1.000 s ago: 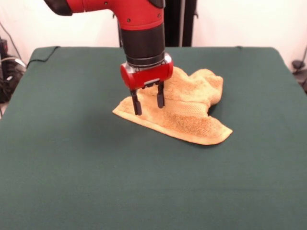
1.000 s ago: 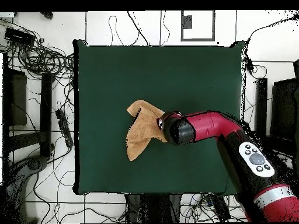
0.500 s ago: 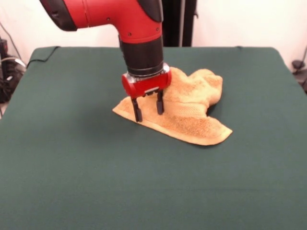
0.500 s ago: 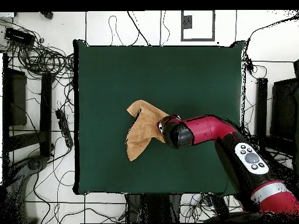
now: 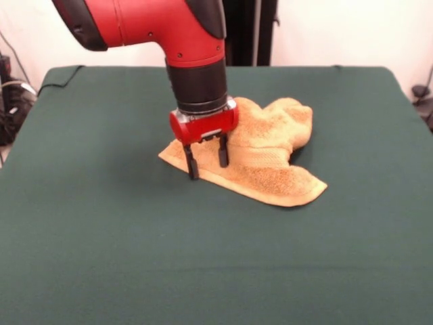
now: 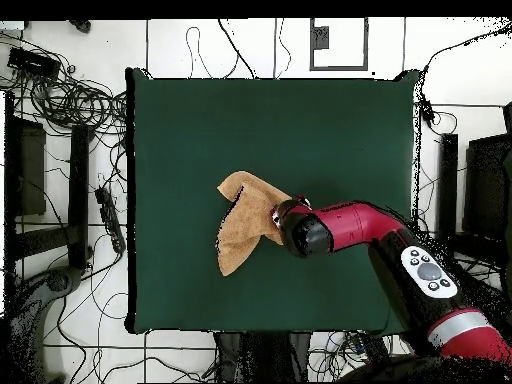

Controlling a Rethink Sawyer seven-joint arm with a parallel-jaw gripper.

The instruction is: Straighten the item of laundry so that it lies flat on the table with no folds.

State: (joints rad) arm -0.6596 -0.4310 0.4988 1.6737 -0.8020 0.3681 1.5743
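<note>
Gripper (image 5: 207, 160) lower over diagonal towel (image 5: 270, 152)

Towel (image 6: 240, 225) corner hidden under arm (image 6: 350, 225) overhead, tag undiscernible

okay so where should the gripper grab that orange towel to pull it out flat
Probably the thin flat corner of the towel under the open gripper, taken from straight above. That edge lies in a single layer on the table, while the far end is bunched into a thick hump, so pulling the corner away from the hump should unfold it.
</note>
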